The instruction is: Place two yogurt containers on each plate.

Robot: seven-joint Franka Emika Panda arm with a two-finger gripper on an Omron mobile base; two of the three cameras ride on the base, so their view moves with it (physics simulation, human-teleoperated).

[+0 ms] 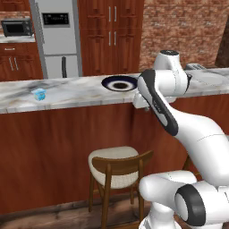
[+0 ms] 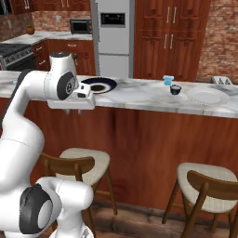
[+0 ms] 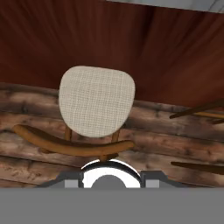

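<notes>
Altogether two plates (image 2: pixel 98 85) (image 2: pixel 207 96), two yogurt containers (image 1: pixel 40 94) (image 2: pixel 168 80) (tool's jaw state indiscernible).

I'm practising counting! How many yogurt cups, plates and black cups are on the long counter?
Light-blue yogurt containers: 2, one left of the dark plate and one near the black cup
Plates: 2, one dark navy plate and one pale plate
Small black cup: 1
Total: 5
</notes>
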